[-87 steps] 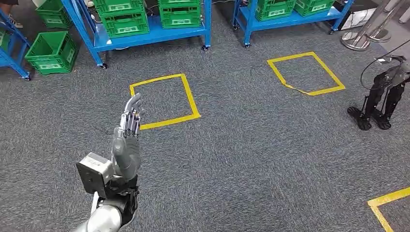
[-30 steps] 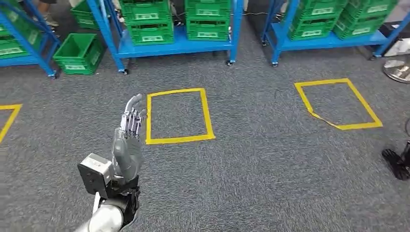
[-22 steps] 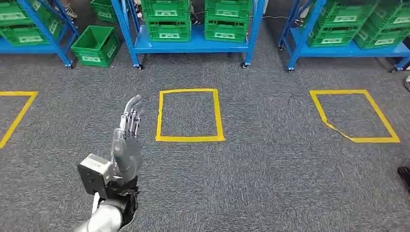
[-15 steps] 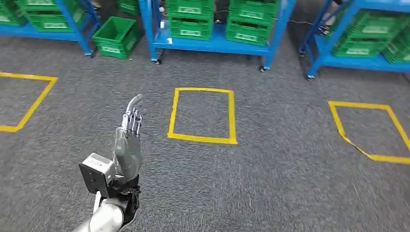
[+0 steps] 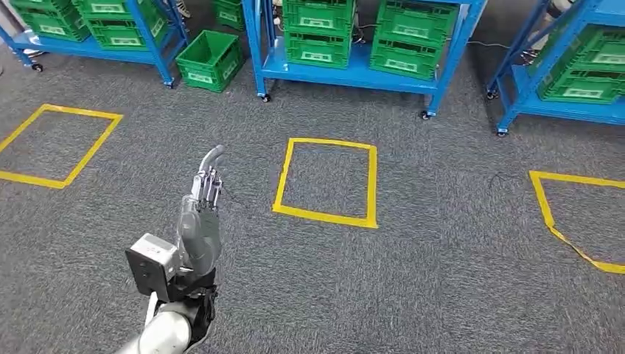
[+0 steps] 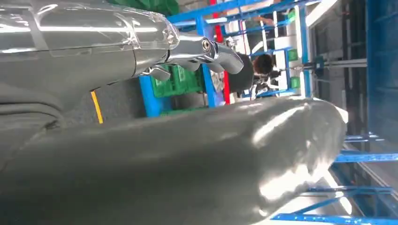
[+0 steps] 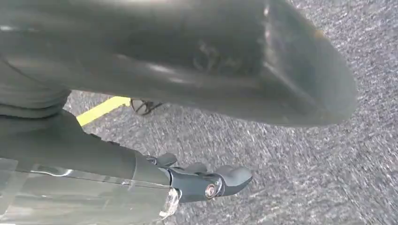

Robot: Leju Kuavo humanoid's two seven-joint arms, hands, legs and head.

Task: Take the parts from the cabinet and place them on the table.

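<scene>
Raised in front of the robot in the head view, the left hand (image 5: 200,214) holds nothing; its fingers (image 5: 208,177) point away from the body, stretched out side by side, one of them curving at the tip. From the left wrist view the same hand (image 6: 141,42) is empty, its thumb lying broad across the picture. The right hand (image 7: 155,180) hangs low over the floor in the right wrist view, its dark fingers (image 7: 220,178) loosely extended with nothing between them.

Grey carpet (image 5: 413,280) covers the floor all round. Just beyond the left hand's fingertips, a square of yellow tape (image 5: 326,182) is stuck to the carpet. A second taped square (image 5: 55,146) lies off to the left and part of a third (image 5: 567,221) to the right, both well apart from the middle one.

Farther off stand blue wheeled shelf racks (image 5: 354,74), the cabinet of the task. Green crates (image 5: 404,40) that would hold the parts sit stacked on their lower shelves; what lies inside them cannot be told. One open green crate (image 5: 210,60) sits on the carpet between the left rack and the middle one.
</scene>
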